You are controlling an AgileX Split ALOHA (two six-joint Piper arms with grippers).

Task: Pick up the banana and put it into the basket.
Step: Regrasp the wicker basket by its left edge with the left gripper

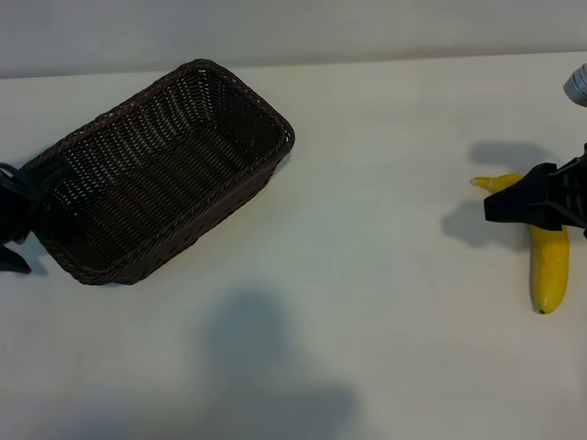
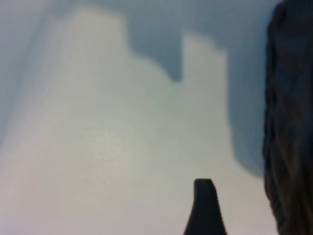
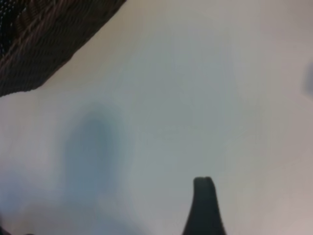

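The yellow banana (image 1: 550, 266) lies on the white table at the far right, its stem end pointing left. My right gripper (image 1: 500, 206) hovers over the banana's upper half and hides that part. Its jaws are open, and the right wrist view shows one dark finger (image 3: 203, 205) over bare table, with no banana. The dark brown wicker basket (image 1: 248, 92) sits empty and slanted at the left. A corner of the basket (image 3: 44, 34) also shows in the right wrist view. My left gripper (image 1: 14, 220) hovers open beside the basket's near-left end, one finger (image 2: 204, 205) next to the basket wall (image 2: 291, 122).
Bare white table (image 1: 367, 275) stretches between the basket and the banana, with a soft shadow at the front middle. A grey wall runs along the table's back edge. A pale part of the right arm (image 1: 578, 84) pokes in at the far right.
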